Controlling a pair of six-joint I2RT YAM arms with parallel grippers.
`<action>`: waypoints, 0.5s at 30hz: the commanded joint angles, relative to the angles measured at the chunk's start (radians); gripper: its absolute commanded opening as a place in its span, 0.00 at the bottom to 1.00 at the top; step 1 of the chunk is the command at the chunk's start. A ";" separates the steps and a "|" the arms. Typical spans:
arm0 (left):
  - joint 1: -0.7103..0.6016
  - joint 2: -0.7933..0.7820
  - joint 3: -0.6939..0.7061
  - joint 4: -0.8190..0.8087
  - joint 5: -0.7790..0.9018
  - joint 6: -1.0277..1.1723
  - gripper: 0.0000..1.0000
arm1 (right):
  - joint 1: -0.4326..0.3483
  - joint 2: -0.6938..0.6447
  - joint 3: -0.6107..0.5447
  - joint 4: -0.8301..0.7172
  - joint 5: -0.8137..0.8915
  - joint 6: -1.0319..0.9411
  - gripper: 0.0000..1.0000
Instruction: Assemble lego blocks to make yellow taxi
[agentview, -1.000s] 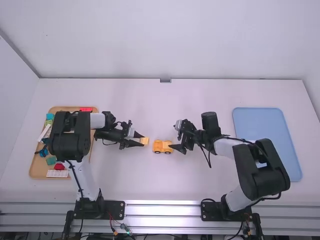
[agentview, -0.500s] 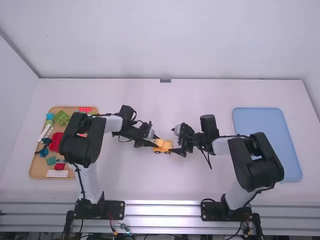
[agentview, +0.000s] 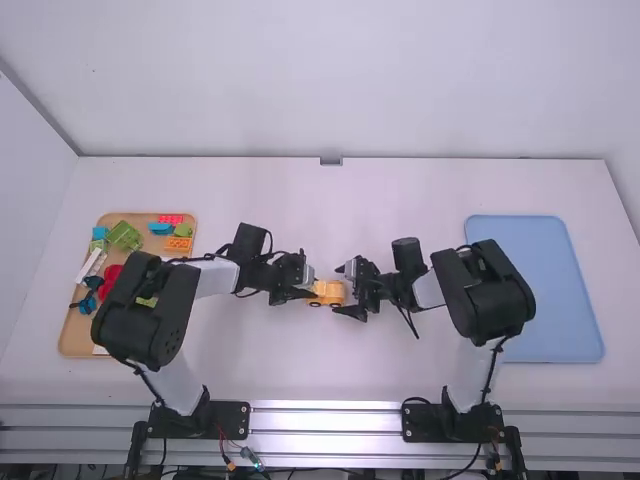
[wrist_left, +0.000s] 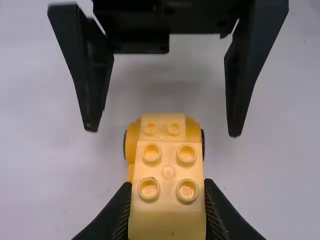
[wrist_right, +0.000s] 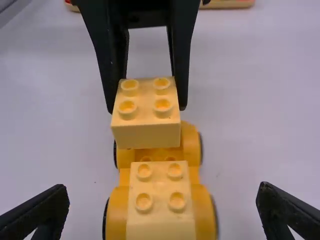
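firmly, the left hand (agentview: 314, 290) grips a yellow block (wrist_right: 146, 135); the right hand (agentview: 338, 291) is released near the wheeled base (wrist_right: 202, 212).

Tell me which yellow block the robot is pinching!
The block in the left pincer, above the wheeled base. The other block sits on that base, nothing gripping it.

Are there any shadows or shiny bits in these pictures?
Left wrist view: a soft grey shadow on the smooth white table, beyond the yellow studded plastic block; high view: bright shine on the long silver metal rail near the bottom edge.
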 joint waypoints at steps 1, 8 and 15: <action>0.002 -0.003 -0.010 0.006 0.011 -0.050 0.01 | 0.026 0.040 0.042 -0.004 -0.021 0.015 0.99; 0.026 0.003 0.006 -0.011 0.024 -0.045 0.01 | 0.046 0.055 0.057 -0.006 0.029 0.015 0.99; 0.017 0.055 0.006 0.049 0.058 -0.053 0.01 | 0.046 0.055 0.058 -0.021 0.044 0.014 0.93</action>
